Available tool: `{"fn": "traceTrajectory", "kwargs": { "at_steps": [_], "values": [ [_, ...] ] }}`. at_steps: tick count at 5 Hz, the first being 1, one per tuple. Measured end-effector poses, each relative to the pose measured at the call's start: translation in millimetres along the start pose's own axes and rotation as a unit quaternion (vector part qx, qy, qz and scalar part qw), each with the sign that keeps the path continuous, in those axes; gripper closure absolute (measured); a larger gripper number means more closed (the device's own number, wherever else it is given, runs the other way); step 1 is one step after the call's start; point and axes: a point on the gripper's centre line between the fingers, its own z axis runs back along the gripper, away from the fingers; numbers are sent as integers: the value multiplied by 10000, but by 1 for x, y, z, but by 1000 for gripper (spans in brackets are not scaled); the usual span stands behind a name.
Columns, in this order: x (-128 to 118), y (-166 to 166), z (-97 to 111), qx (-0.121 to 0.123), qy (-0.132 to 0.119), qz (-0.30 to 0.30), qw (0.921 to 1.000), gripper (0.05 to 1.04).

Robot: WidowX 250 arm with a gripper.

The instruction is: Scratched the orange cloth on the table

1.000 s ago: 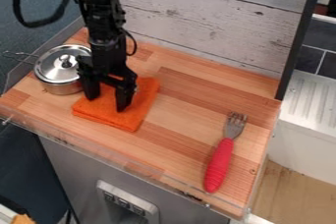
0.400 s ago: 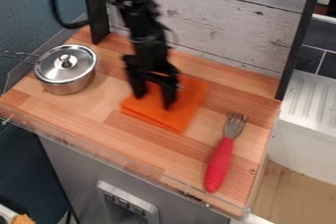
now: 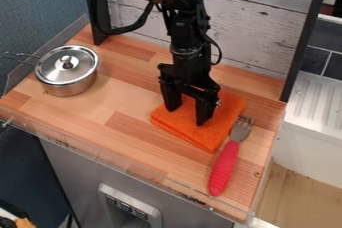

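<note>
A black robot arm (image 3: 189,32) hangs steeply above its jaws, which point downward and stand parted, a gap between the two fingers (image 3: 204,111). The wrist (image 3: 190,54) sits just over the jaws, while a thin black cable (image 3: 218,52) bows out above and right of them.

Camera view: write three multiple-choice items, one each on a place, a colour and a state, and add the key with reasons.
1. The cloth is:
A) on the floor
B) beneath the gripper
C) in a sink

2. The fork's handle is:
A) red
B) blue
C) green

3. The pot's lid is:
A) off
B) upside down
C) on, knob up

1 B: both fingers come down over the cloth.
2 A: the ridged grip shows red.
3 C: it covers the pot, knob on top.
</note>
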Motion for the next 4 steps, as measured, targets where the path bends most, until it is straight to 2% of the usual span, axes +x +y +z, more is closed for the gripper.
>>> {"fn": "traceTrajectory", "kwargs": {
  "at_steps": [1,2,3,4],
  "values": [
    [4,4,3,101,-41,371,9993,85],
    [4,13,26,234,-260,778,9964,85],
    [2,20,58,343,-577,1013,9926,85],
    [-7,28,74,412,-643,1043,9916,85]
  ]
}}
